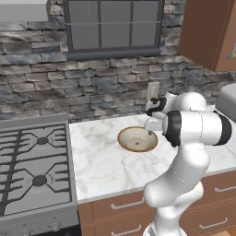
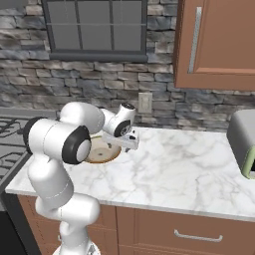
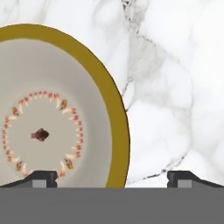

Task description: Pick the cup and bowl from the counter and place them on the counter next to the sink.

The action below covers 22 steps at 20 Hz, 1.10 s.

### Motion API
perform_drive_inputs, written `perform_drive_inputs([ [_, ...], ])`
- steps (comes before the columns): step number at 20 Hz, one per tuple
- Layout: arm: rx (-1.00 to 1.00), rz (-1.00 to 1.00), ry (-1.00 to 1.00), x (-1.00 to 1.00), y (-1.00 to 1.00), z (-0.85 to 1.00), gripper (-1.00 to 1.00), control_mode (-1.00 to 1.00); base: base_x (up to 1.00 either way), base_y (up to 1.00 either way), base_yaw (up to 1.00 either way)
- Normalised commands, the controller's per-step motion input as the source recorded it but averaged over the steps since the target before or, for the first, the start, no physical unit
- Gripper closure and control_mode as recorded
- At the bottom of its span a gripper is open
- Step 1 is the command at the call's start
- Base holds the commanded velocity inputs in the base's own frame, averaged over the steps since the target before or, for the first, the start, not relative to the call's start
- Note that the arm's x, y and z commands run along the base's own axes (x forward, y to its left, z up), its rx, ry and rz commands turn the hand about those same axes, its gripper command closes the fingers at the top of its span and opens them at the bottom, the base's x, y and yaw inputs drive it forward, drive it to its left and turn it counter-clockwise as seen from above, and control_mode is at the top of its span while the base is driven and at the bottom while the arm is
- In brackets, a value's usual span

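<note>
The counter [image 1: 106, 161] carries the bowl [image 1: 137, 138] upright, mouth up, between the stove [image 1: 34, 166] and the arm; being round, it shows no long axis. It looks stiff, glazed, likely slippery: best pinched at the rim. The gripper [image 3: 112, 179] hangs above, fingers spread wide across that rim.

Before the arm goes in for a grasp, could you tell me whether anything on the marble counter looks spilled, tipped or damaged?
Nothing stands out. The round cream bowl with a golden-brown rim sits upright and whole on the white marble counter, with no spill around it. The open gripper hangs over the bowl's rim, one fingertip over the inside and one over the marble.
</note>
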Motion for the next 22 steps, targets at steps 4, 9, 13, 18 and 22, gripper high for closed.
perform_drive_inputs([
  [4, 0.05, 0.0, 0.02, 0.0, 0.0, -0.17, -1.0, -1.0, 0.0, 0.0, 0.0],
  [9, 0.05, 0.0, 0.04, 0.0, 0.0, -0.26, -1.0, -1.0, 0.0, 0.0, 0.0],
  [13, 0.02, 0.0, 0.0, 0.0, 0.0, -0.25, -1.0, -1.0, 0.0, 0.0, 0.0],
  [18, 0.0, 0.0, 0.0, 0.0, 0.0, -0.18, -1.0, -1.0, 0.0, 0.0, 0.0],
  [22, 0.01, 0.0, 0.0, 0.0, 0.05, -0.11, -1.0, -1.0, 0.0, 0.0, 0.0],
])
